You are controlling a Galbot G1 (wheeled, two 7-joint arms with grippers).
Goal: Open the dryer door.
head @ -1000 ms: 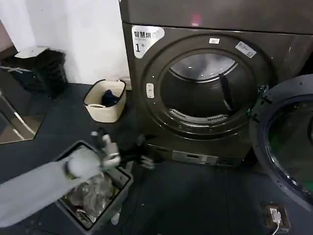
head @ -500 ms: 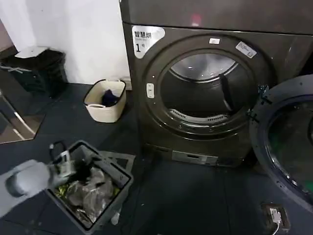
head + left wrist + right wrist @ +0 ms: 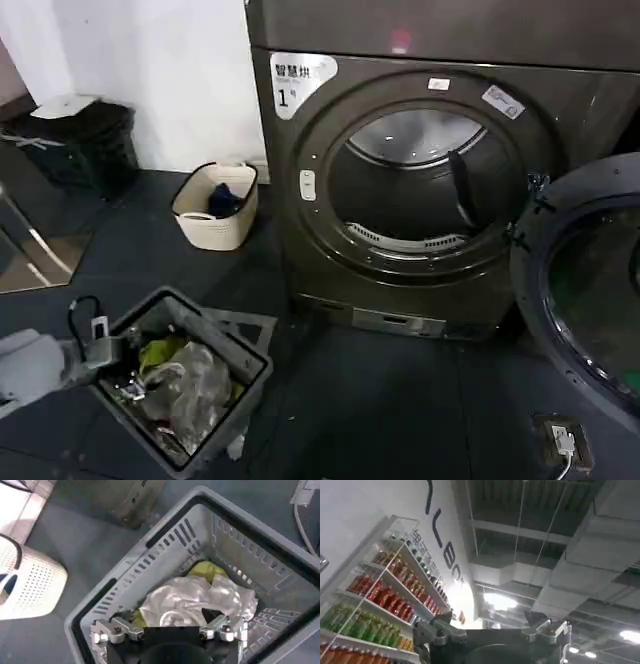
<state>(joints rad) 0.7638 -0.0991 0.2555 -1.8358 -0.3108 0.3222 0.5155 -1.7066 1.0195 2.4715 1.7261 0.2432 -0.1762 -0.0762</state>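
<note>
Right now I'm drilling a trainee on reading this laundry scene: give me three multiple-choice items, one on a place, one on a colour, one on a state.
1. Where does the dryer door hang? A. on the machine's left side B. on its right side C. shut over the drum opening
2. What colour is the small perforated basket by the wall? A. cream B. red C. black
3. How is the left gripper? A. shut on the door B. shut on a cloth C. open above the grey basket

Answers: 1 B, the door stands swung out at the head view's right edge. 2 A, its walls are cream. 3 C, its fingers are spread, gripping nothing.
</note>
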